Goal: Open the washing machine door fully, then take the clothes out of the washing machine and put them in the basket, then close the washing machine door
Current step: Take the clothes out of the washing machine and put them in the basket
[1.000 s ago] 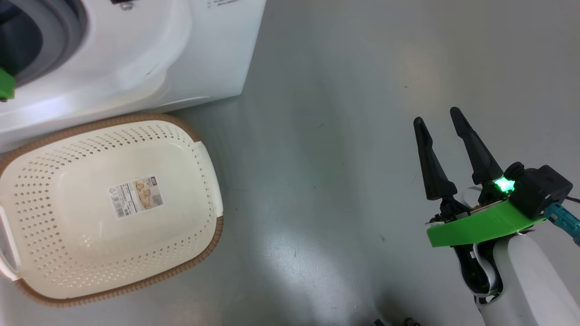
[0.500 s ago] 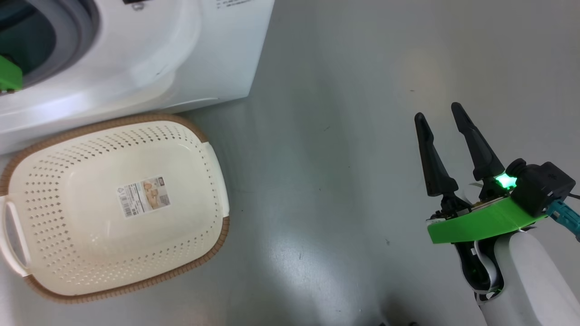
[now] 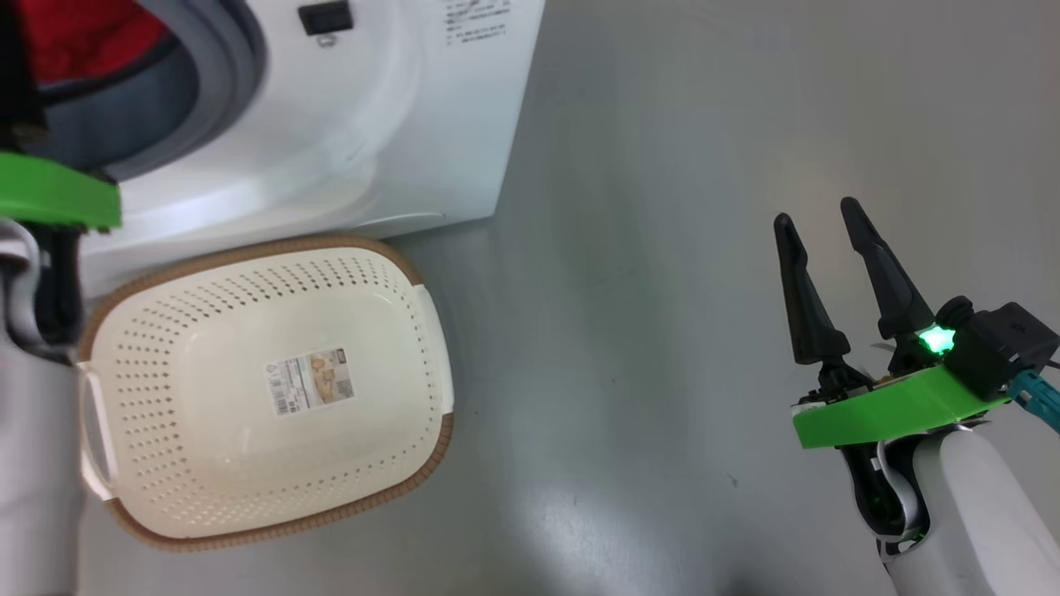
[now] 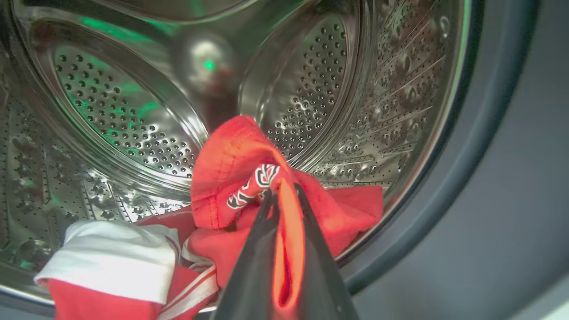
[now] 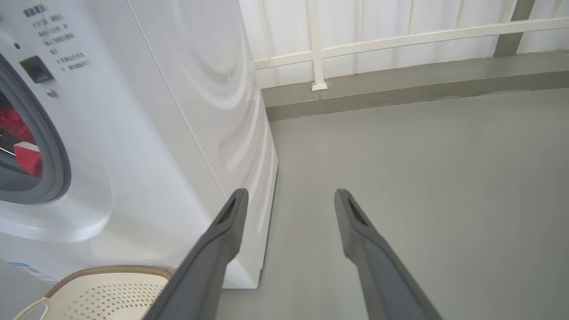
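In the left wrist view my left gripper (image 4: 284, 192) reaches into the washing machine's perforated steel drum (image 4: 133, 111), shut on a fold of the red clothes (image 4: 231, 169). A white band of the clothes (image 4: 111, 258) lies at the lower left. In the head view the clothes (image 3: 83, 33) show in the washing machine (image 3: 397, 124) opening. The cream basket (image 3: 397, 348) stands on the floor in front of it, holding only its sticker. My right gripper (image 3: 816, 215) hangs open over bare floor, far right of the basket. The door is out of view.
My left arm's green bracket (image 3: 50, 194) and pale forearm (image 3: 33, 463) stand beside the basket's left handle. The grey rubber seal (image 4: 489, 133) rings the drum. A white railing (image 5: 400, 40) lines the wall behind the grey floor (image 3: 646, 331).
The head camera has moved, so the picture shifted right and down; the drum opening, the red clothes and my left arm now show more. The right gripper has stayed open.
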